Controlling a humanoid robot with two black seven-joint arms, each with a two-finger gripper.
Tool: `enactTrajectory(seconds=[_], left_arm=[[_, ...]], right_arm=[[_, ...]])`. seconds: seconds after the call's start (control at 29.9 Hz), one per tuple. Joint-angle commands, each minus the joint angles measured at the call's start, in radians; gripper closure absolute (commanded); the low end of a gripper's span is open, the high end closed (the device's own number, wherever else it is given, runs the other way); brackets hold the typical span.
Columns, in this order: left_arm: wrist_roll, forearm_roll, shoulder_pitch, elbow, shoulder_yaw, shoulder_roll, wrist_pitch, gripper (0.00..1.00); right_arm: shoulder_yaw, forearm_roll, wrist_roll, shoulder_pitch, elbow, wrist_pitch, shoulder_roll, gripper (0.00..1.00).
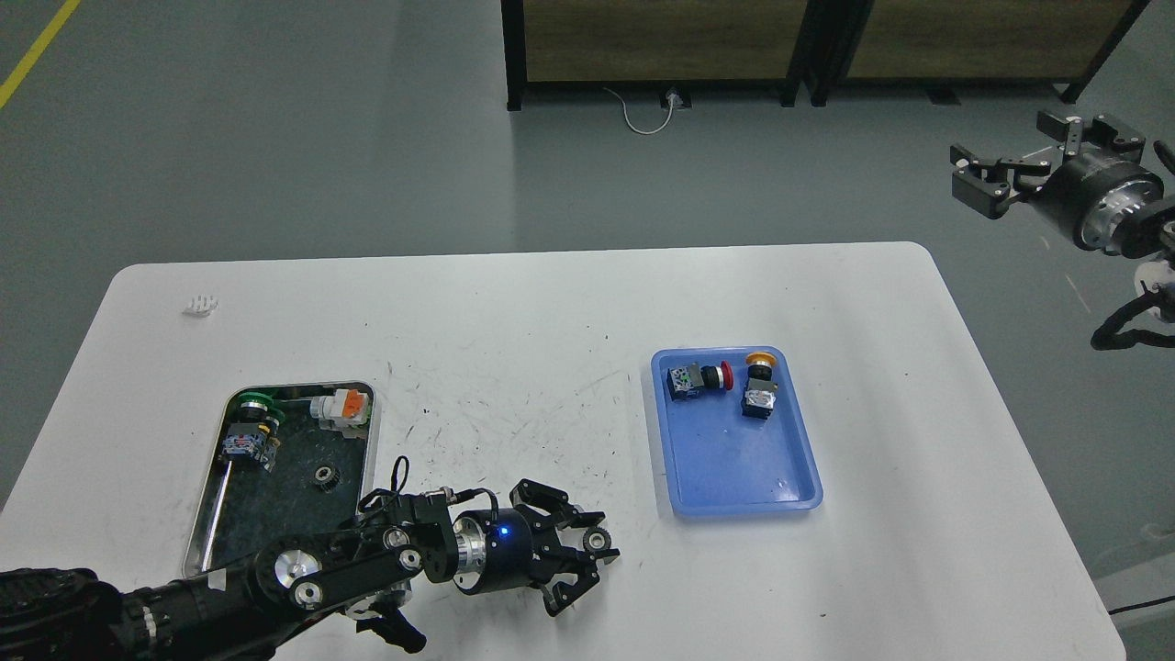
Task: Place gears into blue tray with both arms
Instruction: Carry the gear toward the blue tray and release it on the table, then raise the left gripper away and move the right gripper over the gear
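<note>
My left gripper (pixel 592 549) lies low over the white table, left of the blue tray (pixel 794 431). Its fingers are closed on a small black gear (pixel 598 540) with a silvery centre. A second gear (pixel 323 474) lies on the dark bottom of the steel tray (pixel 371 441) at the left. Inside the blue tray's far end are two push-button switches, one red-capped (pixel 699 378) and one orange-capped (pixel 759 384). The tray's near half is bare. My right gripper (pixel 975 174) hangs open over the floor, beyond the table's far right corner, holding nothing.
The steel tray also holds a green-capped switch (pixel 250 424) and an orange-and-white part (pixel 344 406). A small white piece (pixel 202 304) lies at the table's far left. Dark cabinets (pixel 661 46) stand behind the table.
</note>
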Motion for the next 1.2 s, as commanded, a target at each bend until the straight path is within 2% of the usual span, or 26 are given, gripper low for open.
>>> enactTrajectory(seconds=[0.0,0.1,0.17,0.37,0.53,0.77,0.94,1.17], left_arm=[[0.001,-0.011,-0.006,-0.002,-0.026,0.005,0.023,0.13],[0.005,-0.033,-0.012,-0.003,-0.082,0.022,0.031,0.03],[0.007,-0.046,-0.021,-0.009,-0.126,0.049,0.031,0.02],[0.008,-0.121,-0.082,-0.032,-0.25,0.233,0.014,0.02],[0.004,-0.202,-0.139,-0.032,-0.267,0.393,-0.013,0.02],[-0.004,-0.248,-0.147,-0.029,-0.323,0.555,-0.016,0.02],[-0.004,-0.248,-0.147,-0.029,-0.333,0.606,-0.015,0.02],[-0.001,-0.247,-0.146,-0.025,-0.333,0.614,-0.007,0.02]], right_arm=[[-0.001,0.0,0.0,0.003,0.0,0.0,0.0,0.0],[-0.005,0.0,0.0,0.005,0.003,0.005,0.0,0.0],[-0.005,0.0,0.0,0.002,0.009,0.011,0.002,0.0],[-0.064,-0.021,0.002,-0.003,0.054,0.028,0.067,0.0],[-0.145,-0.061,0.0,-0.005,0.126,0.037,0.139,0.0],[-0.31,-0.089,0.0,0.009,0.235,0.06,0.221,0.0],[-0.412,-0.094,-0.001,0.028,0.322,0.094,0.233,0.0],[-0.541,-0.095,-0.005,0.051,0.411,0.161,0.233,0.0]])
